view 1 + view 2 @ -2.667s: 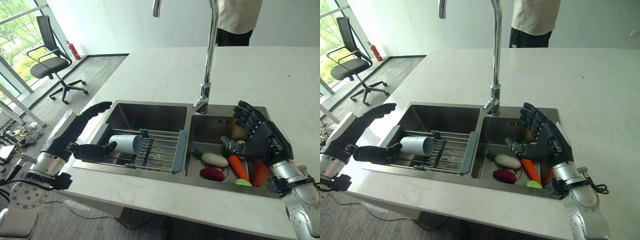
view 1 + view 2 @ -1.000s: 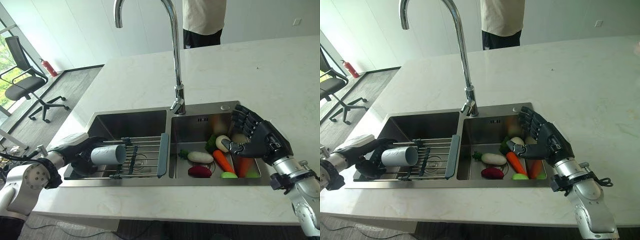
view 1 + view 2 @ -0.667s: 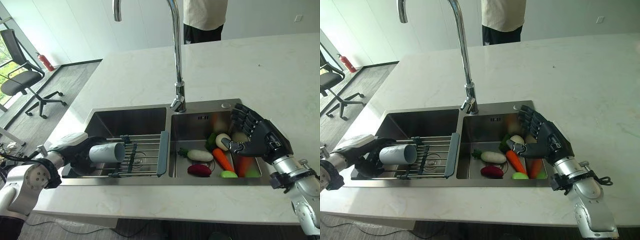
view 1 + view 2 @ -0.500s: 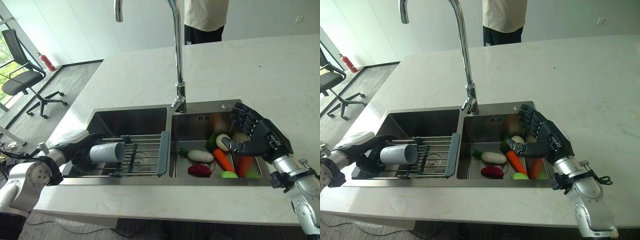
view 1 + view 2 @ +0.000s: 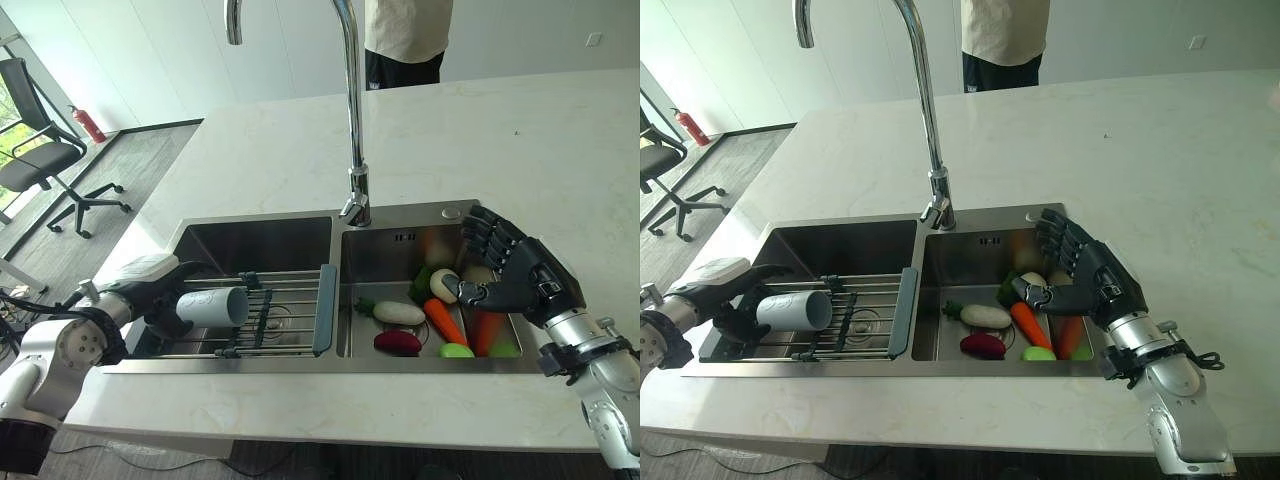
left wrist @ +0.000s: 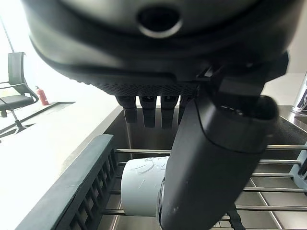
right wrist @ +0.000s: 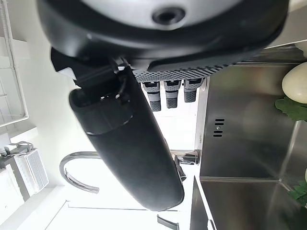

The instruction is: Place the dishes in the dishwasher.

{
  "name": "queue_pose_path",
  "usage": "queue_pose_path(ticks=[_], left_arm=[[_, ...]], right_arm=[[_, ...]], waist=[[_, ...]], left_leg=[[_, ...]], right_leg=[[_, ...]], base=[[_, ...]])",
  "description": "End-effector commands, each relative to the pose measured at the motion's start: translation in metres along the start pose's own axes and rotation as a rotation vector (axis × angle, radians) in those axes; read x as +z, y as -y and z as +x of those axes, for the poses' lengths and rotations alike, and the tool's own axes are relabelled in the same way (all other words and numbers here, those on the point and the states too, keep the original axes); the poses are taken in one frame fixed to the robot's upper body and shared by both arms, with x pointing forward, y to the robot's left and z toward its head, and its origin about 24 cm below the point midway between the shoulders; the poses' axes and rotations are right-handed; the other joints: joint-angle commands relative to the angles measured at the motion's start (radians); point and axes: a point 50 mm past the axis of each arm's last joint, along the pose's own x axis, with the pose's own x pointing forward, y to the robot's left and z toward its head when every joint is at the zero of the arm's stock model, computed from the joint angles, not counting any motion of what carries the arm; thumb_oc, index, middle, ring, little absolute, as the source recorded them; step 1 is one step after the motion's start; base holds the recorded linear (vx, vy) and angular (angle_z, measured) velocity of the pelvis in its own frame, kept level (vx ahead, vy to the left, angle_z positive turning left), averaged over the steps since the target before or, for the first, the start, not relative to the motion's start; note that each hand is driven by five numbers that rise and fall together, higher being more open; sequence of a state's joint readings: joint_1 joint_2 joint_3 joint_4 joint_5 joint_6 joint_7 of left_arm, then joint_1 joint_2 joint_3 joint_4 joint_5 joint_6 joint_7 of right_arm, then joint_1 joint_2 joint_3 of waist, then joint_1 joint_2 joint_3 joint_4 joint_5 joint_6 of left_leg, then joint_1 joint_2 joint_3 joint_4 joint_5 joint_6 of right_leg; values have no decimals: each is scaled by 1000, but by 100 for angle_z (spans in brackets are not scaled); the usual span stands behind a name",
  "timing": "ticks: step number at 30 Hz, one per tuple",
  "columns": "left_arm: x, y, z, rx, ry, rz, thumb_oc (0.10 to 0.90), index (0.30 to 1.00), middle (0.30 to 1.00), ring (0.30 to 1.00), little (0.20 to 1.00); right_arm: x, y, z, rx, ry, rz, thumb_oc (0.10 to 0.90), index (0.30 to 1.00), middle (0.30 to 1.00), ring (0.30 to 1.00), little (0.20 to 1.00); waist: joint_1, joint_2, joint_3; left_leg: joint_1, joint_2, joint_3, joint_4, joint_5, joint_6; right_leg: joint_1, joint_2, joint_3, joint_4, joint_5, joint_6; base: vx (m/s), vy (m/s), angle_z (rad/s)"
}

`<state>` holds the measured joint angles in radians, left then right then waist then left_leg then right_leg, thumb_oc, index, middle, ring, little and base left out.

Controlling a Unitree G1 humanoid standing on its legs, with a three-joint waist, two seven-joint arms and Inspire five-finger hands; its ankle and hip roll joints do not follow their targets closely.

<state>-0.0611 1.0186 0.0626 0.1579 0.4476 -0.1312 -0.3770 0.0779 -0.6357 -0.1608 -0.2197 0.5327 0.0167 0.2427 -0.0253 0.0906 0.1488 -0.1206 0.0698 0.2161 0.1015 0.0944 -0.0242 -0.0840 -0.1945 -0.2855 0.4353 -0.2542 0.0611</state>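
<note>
The left robot hand point(image 5: 150, 292) sits at 9 o'clock of the sink point(image 5: 262, 232), thumb and fingers spread open at the base of a white cup point(image 5: 214, 306) lying sideways on the rack point(image 5: 290, 318). At 3 o'clock, the right robot hand point(image 5: 518, 280) hovers, loosely spread and holding nothing, over the vegetables point(image 5: 420, 322).

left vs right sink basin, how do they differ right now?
The left basin has a rack across it with a white cup lying on its side, by the left robot hand. The right basin has no rack; vegetables, including a carrot, lie loose on its bottom, with the right robot hand over them. Both are steel.
</note>
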Motion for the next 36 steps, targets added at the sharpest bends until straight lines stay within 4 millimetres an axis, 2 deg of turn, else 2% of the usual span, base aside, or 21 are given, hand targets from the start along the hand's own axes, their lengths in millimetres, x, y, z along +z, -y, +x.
queue_pose_path(ticks=[1, 19, 36], left_arm=[[0, -63, -5, 235, -13, 74, 800, 900, 900, 900, 900], [-3, -46, 7, 162, -28, 49, 800, 900, 900, 900, 900], [-10, -39, 16, 186, -63, 32, 800, 900, 900, 900, 900]], right_arm=[[57, -1, 18, 29, 323, -40, 800, 900, 900, 900, 900], [55, -3, 21, 34, 320, -59, 800, 900, 900, 900, 900], [55, -4, 22, 40, 328, -56, 800, 900, 900, 900, 900]], waist=[[-17, -13, -33], [-28, -13, -27], [-42, -19, -28]], left_leg=[[35, 54, 2, 198, -318, -57], [36, 56, 8, 198, -317, -58], [46, 54, 18, 198, -324, -54]], right_leg=[[50, -1, 0, -135, 27, 102], [44, 0, 7, -135, 31, 102], [45, 4, 16, -135, 31, 101]], base=[[31, -6, 0], [4, -1, 0], [3, 3, -1]])
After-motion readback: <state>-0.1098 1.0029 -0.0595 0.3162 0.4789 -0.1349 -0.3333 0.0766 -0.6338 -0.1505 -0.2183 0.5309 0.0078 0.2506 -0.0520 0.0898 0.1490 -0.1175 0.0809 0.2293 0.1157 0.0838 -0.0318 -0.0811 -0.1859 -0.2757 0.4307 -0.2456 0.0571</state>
